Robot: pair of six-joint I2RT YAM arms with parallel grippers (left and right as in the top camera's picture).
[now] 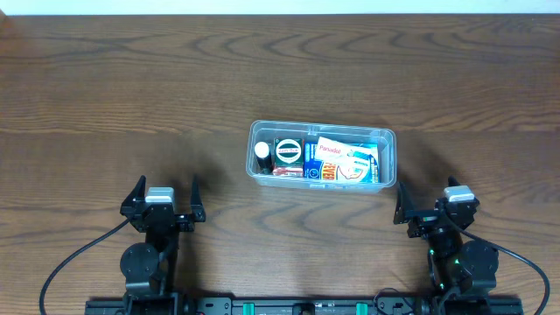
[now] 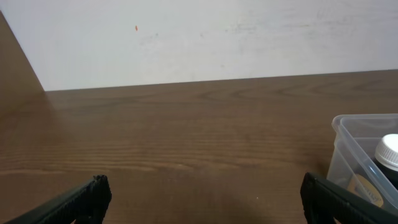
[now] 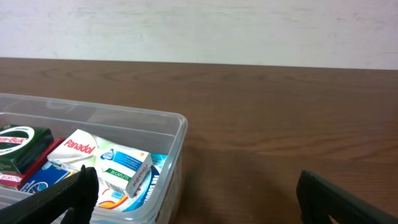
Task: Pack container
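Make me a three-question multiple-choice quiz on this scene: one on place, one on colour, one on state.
1. The container lies:
A. nearer the right claw than the left claw
B. in the left claw
C. upside down
2. The bottle cap is:
A. red
B. white
C. black
3. The claws are:
A. both shut
B. one shut on a box
C. both open, empty
Answers:
1 A: the overhead view shows it by the right claw.
2 B: the cap is white.
3 C: each wrist view shows spread fingers with nothing between.

Clear container [image 3: 175, 124] of medicine boxes [image 3: 118, 163] at left, wide-spread right pincer [image 3: 196, 190] above brown table [image 3: 286, 106].
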